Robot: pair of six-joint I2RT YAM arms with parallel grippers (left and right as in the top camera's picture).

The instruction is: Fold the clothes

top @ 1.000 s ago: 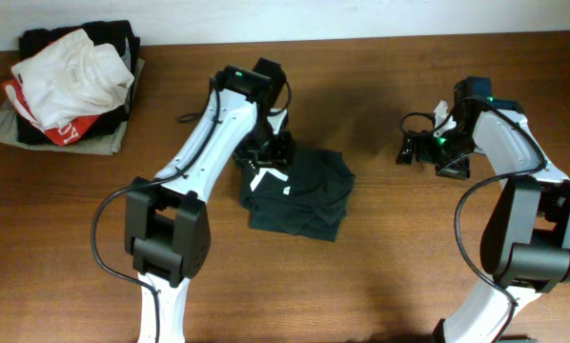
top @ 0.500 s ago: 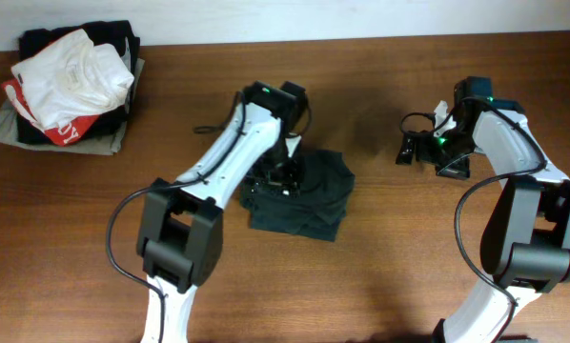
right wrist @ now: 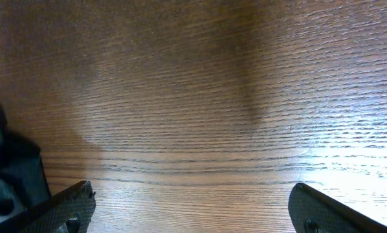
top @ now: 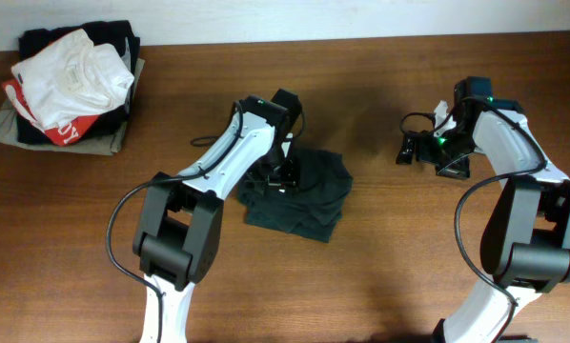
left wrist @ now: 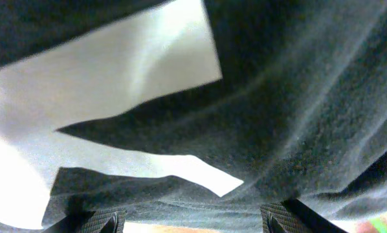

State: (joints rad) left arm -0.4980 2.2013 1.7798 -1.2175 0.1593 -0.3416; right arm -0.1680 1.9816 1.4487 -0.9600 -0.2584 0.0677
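T-shirt (top: 315, 195): dark, bunched, centre of table (top: 409, 267). Left gripper (top: 283, 177): jaws parted, on the shirt's 10 o'clock edge (white label (left wrist: 116, 84) close by); hold unclear. Right gripper (top: 406, 150): spread wide, empty, 3 o'clock.

The left gripper (top: 281, 177) has moved down onto the shirt's upper left part, near frame centre.

The overhead camera looks down at a slant on the brown wooden table (top: 409, 267). The left wrist camera sits very close over the folded dark teal-grey T-shirt (left wrist: 297, 97), shared with overhead; the right wrist camera faces bare wood.
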